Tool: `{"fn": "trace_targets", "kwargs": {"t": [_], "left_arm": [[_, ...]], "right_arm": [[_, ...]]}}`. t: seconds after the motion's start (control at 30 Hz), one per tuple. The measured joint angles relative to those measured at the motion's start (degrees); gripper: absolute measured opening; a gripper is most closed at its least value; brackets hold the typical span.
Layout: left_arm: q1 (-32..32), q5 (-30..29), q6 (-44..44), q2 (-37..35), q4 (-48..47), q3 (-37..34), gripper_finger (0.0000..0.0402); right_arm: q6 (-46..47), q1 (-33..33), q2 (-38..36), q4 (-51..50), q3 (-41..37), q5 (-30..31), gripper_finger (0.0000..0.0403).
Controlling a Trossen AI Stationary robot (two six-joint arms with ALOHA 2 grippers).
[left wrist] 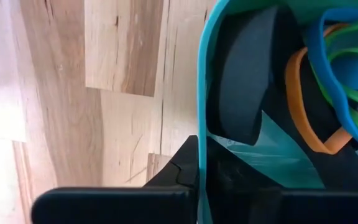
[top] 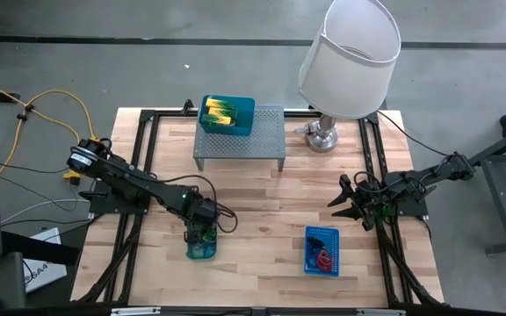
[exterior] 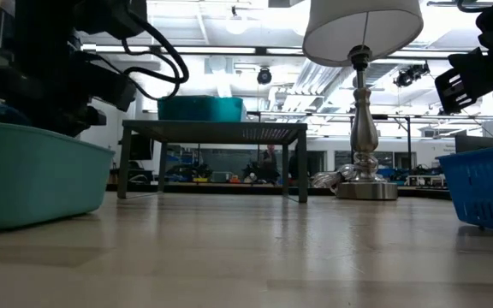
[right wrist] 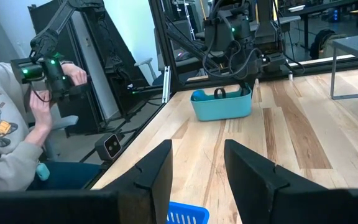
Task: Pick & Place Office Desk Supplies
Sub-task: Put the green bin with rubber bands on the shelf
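The left claw [top: 202, 237] is seen lowered at the near left of the worktop [top: 262, 202], its fingers pressed together on the rim of a small teal tray [top: 202, 248]; in the left wrist view one finger lies inside the wall and one outside. Inside that tray [left wrist: 253, 155] a black band [left wrist: 244, 81], an orange band [left wrist: 303, 106] and blue and green loops [left wrist: 344, 62] are piled against the wall. A thin-wall pinch of this kind could slip or tip the tray if it is lifted unevenly, and the loose bands would then spill. The tray's long axis cannot be told with certainty from above. Farther out, a grey perforated shelf [top: 240, 139] carries a second teal tray [top: 227, 115] with yellow-green blocks [top: 219, 114], its long side running across the worktop. A blue mesh basket [top: 321, 250] with red and dark loops lies near right, its long axis running front to back. The right claw [top: 351, 204], partly open, waits at the right edge, beside a lamp [top: 348, 61].
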Motion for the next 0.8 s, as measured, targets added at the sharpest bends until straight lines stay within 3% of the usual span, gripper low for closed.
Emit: {"fn": "trace_targets", "kwargs": {"t": [0.27, 0.5, 0.8], "left_arm": [[0.0, 1.4, -11.3, 0.0, 0.1, 0.0, 0.0003], [-0.5, 6.7, -31.7, -0.6, 1.7, 0.0, 0.0003], [-4.5, 6.8, -59.6, -4.7, 5.5, 0.1, 0.0002]], "right_arm": [[0.0, 0.0, 0.0, 0.0, 0.0, 0.0, 0.0134], [0.0, 0.0, 0.0, 0.0, 0.0, 0.0, 0.0134], [0.0, 0.0, 0.0, 0.0, 0.0, 0.0, 0.0134]]}}
